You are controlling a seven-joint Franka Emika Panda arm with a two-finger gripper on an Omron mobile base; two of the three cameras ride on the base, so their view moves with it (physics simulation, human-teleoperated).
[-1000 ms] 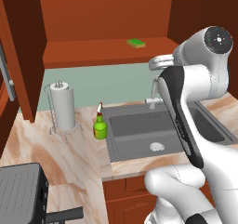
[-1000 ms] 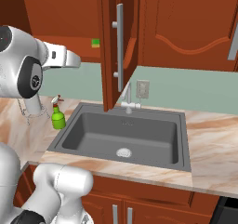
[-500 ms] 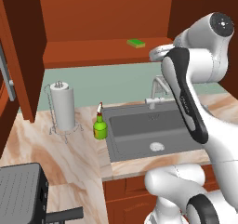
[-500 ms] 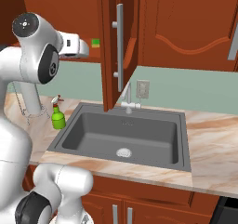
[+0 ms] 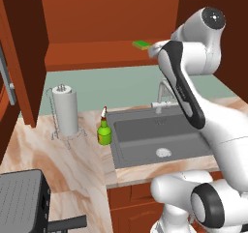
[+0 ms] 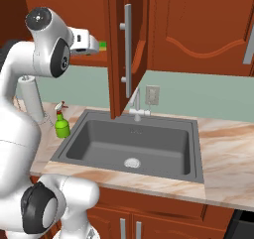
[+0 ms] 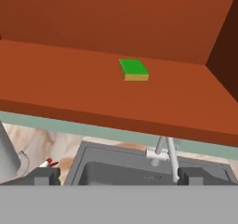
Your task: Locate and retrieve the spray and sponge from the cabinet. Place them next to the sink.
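Going left to right in the hand view: spray (image 5: 103,133) is already on the counter at the sink's (image 5: 160,135) left edge. Sponge (image 7: 134,70) sits upper middle on the cabinet (image 7: 93,86) shelf, dead ahead of the gripper (image 7: 119,175), long axis roughly front-to-back. Jaws spread wide, holding nothing. No readable labels anywhere.

Over the last second we see the arm (image 5: 184,89) lift and straighten: its top joint, earlier at shelf height, now sits well above it in both base views. The hand (image 6: 83,42) swings up and in toward the open cabinet (image 5: 101,29), and its end now sits level with the shelf, still short of the sponge (image 5: 142,45). The fingers (image 7: 46,175) stay spread wide, with nothing between them.
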